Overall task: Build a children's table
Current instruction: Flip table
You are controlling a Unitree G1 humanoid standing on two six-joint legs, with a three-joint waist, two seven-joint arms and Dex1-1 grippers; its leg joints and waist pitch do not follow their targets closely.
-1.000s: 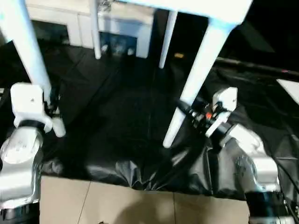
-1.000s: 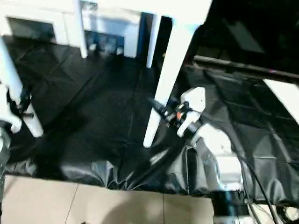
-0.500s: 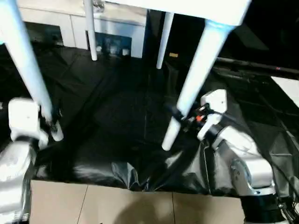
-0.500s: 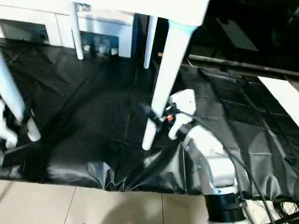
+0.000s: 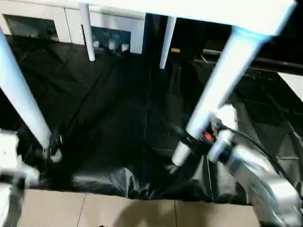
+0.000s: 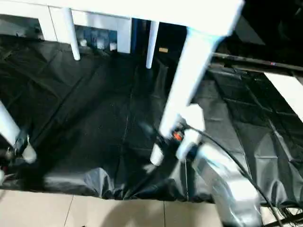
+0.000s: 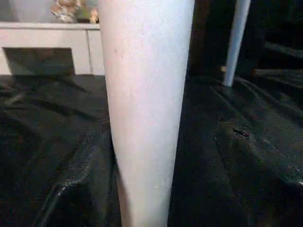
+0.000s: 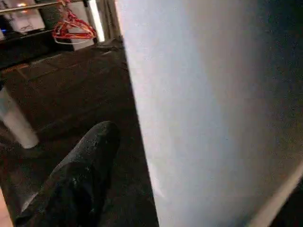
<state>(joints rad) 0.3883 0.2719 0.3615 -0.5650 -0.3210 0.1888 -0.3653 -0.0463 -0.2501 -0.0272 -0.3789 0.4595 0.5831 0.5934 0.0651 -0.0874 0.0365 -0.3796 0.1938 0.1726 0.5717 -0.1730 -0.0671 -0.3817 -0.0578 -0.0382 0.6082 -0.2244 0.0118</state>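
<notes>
The children's table [image 5: 208, 9] stood upright on its four tube legs over the black floor sheet [image 5: 118, 118], near the white glass-doored cabinet [image 5: 71, 23] at the far side. Over the last second both near legs had slid down and toward the robot in the head views, though the camera itself tilted too, so how much the table truly travelled is unclear. The right gripper [image 5: 189, 140] clasped the near right leg [image 5: 213, 94] close to its foot; the left gripper [image 5: 52, 144] held the near left leg [image 5: 21, 99] low down. With all legs seated, the build looked almost finished, only final placing remaining.
</notes>
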